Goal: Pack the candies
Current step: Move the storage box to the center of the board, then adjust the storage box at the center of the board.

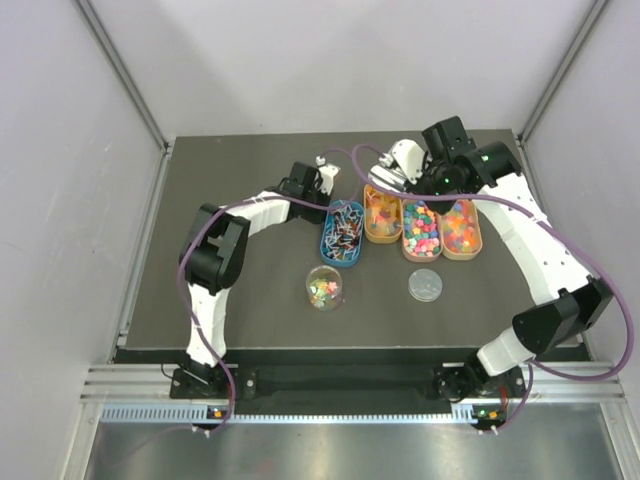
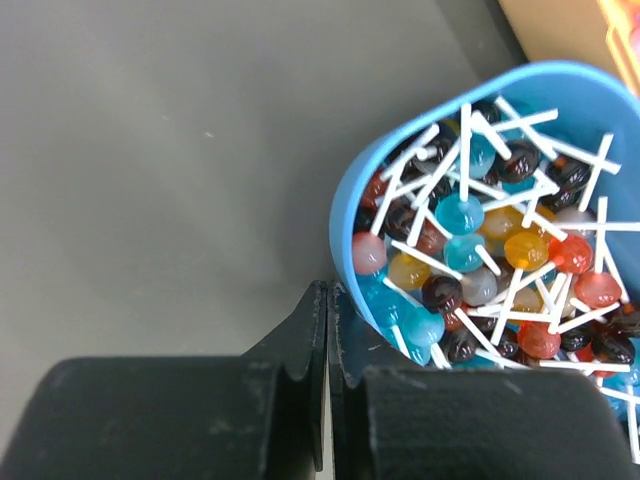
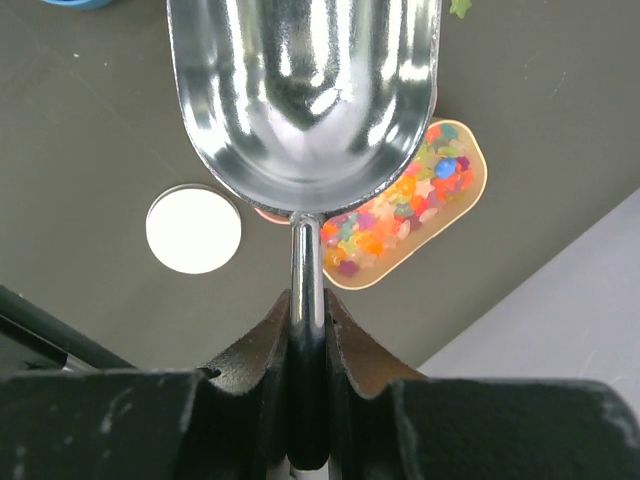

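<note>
Candies (image 1: 421,230) in mixed colours fill three oval trays side by side, and more candies (image 1: 324,289) lie in a clear jar. My right gripper (image 3: 307,310) is shut on the handle of a metal scoop (image 3: 305,90), whose bowl shows nothing inside. The scoop hangs above a tan tray of star-shaped candies (image 3: 400,205). In the top view the right gripper (image 1: 405,163) and scoop (image 1: 381,178) are at the far end of the trays. My left gripper (image 2: 328,300) is shut with nothing in it, right beside the rim of the blue tray (image 2: 345,215).
The blue tray (image 1: 327,243) holds lollipops (image 2: 500,260) with white sticks. A round white lid (image 1: 425,285) lies flat near the jar; it also shows in the right wrist view as a white disc (image 3: 194,228). Grey walls enclose the dark table (image 1: 240,300).
</note>
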Controlling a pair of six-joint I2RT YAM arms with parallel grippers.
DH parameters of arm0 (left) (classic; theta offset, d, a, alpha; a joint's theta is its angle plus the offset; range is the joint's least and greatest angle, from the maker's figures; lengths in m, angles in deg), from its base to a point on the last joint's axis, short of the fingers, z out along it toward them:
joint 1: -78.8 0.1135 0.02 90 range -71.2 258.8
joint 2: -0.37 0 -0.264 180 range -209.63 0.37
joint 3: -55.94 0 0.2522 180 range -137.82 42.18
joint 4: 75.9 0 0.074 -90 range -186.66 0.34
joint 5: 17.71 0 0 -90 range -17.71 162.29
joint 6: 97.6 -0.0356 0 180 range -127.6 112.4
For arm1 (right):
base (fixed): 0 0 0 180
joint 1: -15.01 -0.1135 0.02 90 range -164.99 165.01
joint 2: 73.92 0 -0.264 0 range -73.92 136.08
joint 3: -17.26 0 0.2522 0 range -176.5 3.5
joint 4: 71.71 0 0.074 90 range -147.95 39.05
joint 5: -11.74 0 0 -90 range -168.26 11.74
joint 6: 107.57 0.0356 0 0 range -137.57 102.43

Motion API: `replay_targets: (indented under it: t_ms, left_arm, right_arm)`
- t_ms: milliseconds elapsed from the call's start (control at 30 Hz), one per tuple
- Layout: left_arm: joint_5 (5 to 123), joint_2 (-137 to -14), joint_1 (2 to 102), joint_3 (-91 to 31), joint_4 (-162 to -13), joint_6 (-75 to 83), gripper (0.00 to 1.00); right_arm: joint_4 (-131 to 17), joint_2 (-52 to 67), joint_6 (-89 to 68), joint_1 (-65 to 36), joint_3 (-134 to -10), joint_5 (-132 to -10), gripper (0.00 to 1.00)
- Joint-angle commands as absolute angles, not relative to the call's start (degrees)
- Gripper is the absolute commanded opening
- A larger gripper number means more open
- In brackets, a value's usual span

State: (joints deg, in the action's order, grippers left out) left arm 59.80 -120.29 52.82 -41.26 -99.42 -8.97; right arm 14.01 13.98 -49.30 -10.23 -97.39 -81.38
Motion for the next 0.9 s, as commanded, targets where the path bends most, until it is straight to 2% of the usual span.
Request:
replay_targets:
  t_ms: [0, 267, 300, 333, 467, 567, 867]
  left_arm:
    - [61.2, -115.4, 52.8, -41.2, -103.0, -10.6, 0.00]
    - [57.0, -102.5, 55.0, -29.0, -111.7, -18.1, 0.01]
    - [56.0, -101.6, 55.0, -28.8, -112.2, -18.4, 0.02]
    - [53.5, -100.8, 54.9, -28.5, -112.7, -18.6, 0.09]
    - [48.0, -98.4, 54.4, -30.2, -113.0, -17.6, 0.14]
    - [43.7, -100.9, 53.0, -34.5, -114.8, -17.9, 0.00]
    - [41.2, -114.4, 48.7, -46.2, -117.3, -16.3, 0.00]
  right_arm:
    - [12.5, 10.2, -48.9, -9.3, -96.4, -80.6, 0.00]
    - [12.5, 7.6, -48.9, -8.0, -93.4, -80.5, 0.00]
    - [12.4, 7.5, -48.8, -7.8, -93.4, -80.5, 0.00]
    - [12.4, 7.6, -48.8, -7.7, -93.4, -80.5, 0.00]
    - [12.2, 7.8, -48.8, -7.6, -93.8, -80.4, 0.00]
    - [12.0, 8.1, -48.7, -7.6, -94.2, -80.1, 0.00]
    - [12.1, 7.6, -48.7, -7.4, -93.7, -80.5, 0.00]
